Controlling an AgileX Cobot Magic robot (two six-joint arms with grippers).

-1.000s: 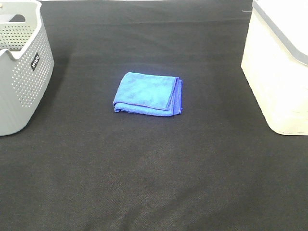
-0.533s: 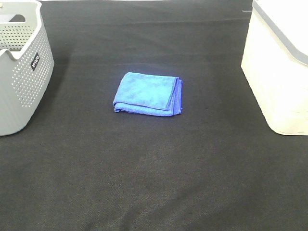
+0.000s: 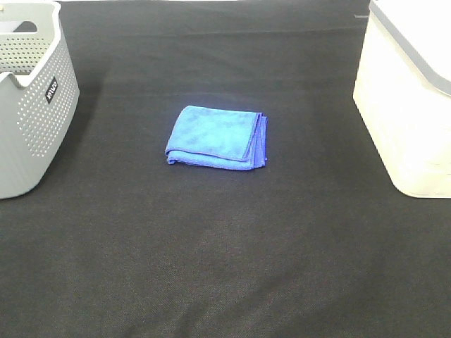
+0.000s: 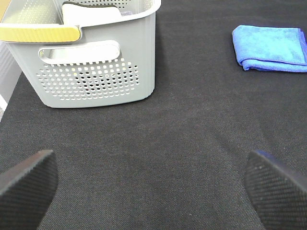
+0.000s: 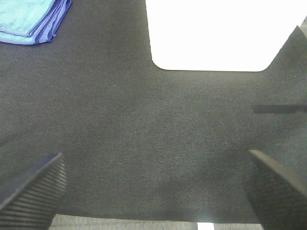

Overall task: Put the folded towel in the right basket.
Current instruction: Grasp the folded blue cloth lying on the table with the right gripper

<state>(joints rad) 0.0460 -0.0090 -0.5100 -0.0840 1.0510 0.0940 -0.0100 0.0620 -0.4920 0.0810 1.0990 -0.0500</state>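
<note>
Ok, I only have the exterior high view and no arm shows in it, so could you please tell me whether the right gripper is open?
Observer: Yes, the right gripper is open, its fingers spread wide with nothing between them, over the black cloth.
Operator: Thank you. And the left one?
Observer: The left gripper is open and empty too, with the gray basket ahead of it.
Operator: Is anything inside that basket?
Observer: A white item and a yellow strip show at its top. I cannot tell what they are.
</note>
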